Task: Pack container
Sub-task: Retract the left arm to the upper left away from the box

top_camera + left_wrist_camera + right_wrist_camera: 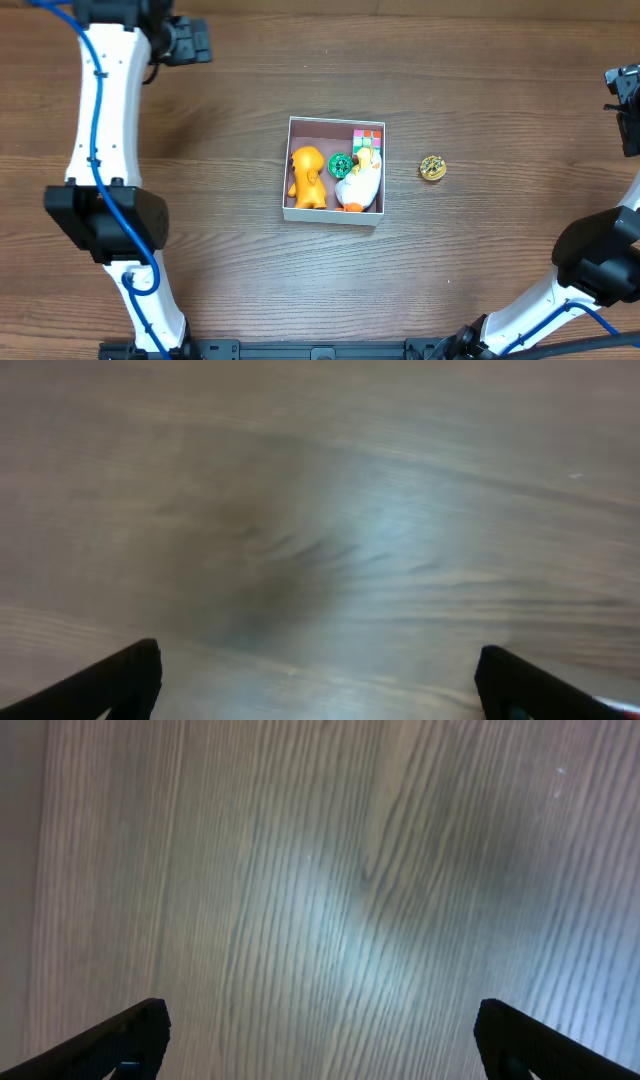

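The left gripper and right gripper are seen spread wide, empty, above the table; the container, mid-table with toys inside, is judged light and flimsy, best pinched at a wall.

End effector splayed wide, wood-grain table

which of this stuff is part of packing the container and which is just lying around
Part of the job: container; orange toy, green disc, colour cube and white toy inside it; gold disc beside it, likely still to pack.
Just there: only the wooden table.
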You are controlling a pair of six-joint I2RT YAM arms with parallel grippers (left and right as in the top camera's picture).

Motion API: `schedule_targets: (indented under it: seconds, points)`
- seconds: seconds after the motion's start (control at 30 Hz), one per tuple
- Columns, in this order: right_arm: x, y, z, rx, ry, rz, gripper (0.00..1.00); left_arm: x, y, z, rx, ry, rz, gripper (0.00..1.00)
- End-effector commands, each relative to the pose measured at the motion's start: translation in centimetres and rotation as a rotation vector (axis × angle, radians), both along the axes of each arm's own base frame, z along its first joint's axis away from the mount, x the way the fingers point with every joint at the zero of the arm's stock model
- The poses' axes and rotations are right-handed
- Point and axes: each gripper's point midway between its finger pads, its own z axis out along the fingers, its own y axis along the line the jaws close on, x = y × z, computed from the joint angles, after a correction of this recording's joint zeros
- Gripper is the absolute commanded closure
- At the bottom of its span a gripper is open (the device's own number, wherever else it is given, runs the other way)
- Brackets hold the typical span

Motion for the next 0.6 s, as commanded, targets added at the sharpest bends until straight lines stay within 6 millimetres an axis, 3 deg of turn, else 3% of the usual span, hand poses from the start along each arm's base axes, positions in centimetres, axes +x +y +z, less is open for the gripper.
schedule_targets:
  seconds: [0.0, 0.13, 0.33, 0.57]
  points:
    - [1.8, 2.0, -0.1, 0.107, -0.078, 0.077, 0.00, -0.6, 1.5, 0.7, -0.006, 0.003, 0.065, 0.00]
    - [3.3, 3.9, -0.8, 0.115, -0.069, 0.212, 0.00, -0.6, 1.8, 0.8, -0.006, 0.000, 0.071, 0.00]
    - [5.5, 8.8, -5.3, 0.147, 0.061, 0.422, 0.00, -0.1, 1.8, 1.0, -0.006, -0.023, 0.071, 0.00]
    - [7.2, 12.8, -5.9, 0.135, 0.076, 0.555, 0.00, -0.2, 1.8, 0.9, -0.006, -0.019, 0.070, 0.00]
